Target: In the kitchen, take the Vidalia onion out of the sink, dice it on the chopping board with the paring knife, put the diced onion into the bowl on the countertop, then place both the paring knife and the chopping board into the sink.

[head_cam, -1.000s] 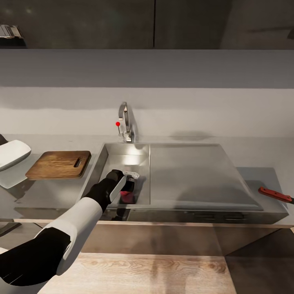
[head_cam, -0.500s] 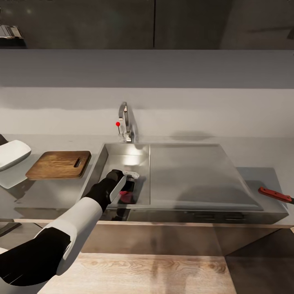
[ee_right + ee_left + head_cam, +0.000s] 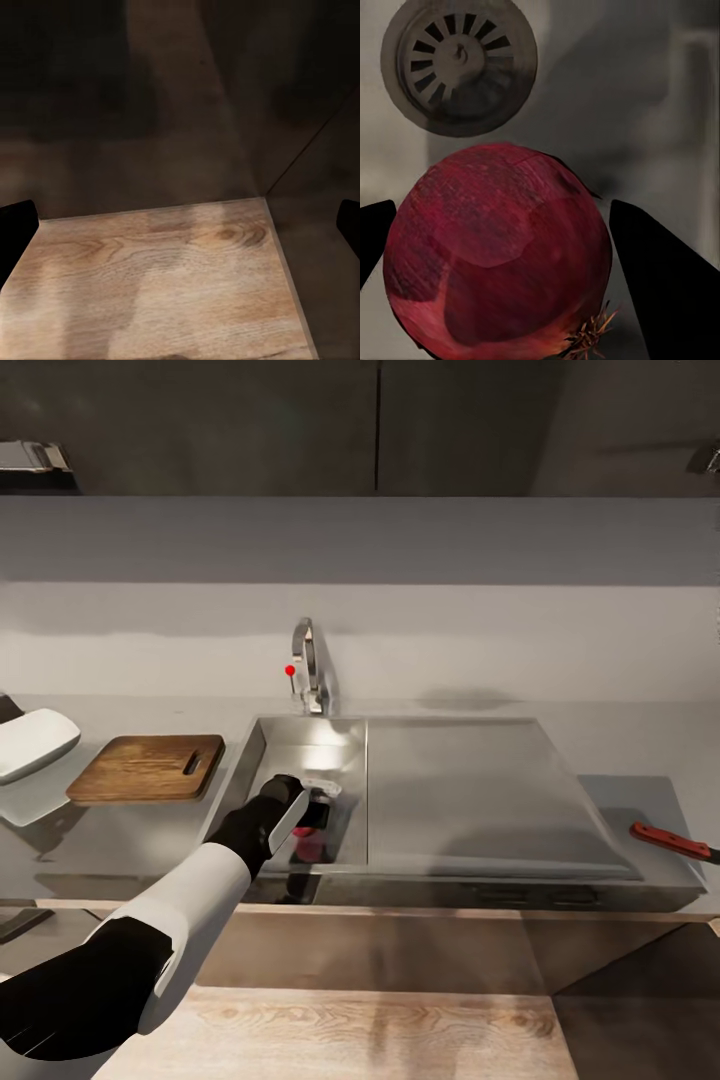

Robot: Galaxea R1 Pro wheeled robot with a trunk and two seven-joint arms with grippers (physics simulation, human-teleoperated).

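Your left gripper [image 3: 499, 247] reaches into the sink [image 3: 250, 760], fingers spread either side of the dark red onion [image 3: 499, 251] near the drain [image 3: 460, 64]; contact is unclear. Your right gripper [image 3: 180, 225] hangs open above the wooden floor [image 3: 165, 277].

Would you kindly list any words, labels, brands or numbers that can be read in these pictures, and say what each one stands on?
There is no readable text in any view.
The red dot on the faucet is a plain mark with no letters.
The onion, the chopping board, the bowl and the paring knife carry no label or brand.
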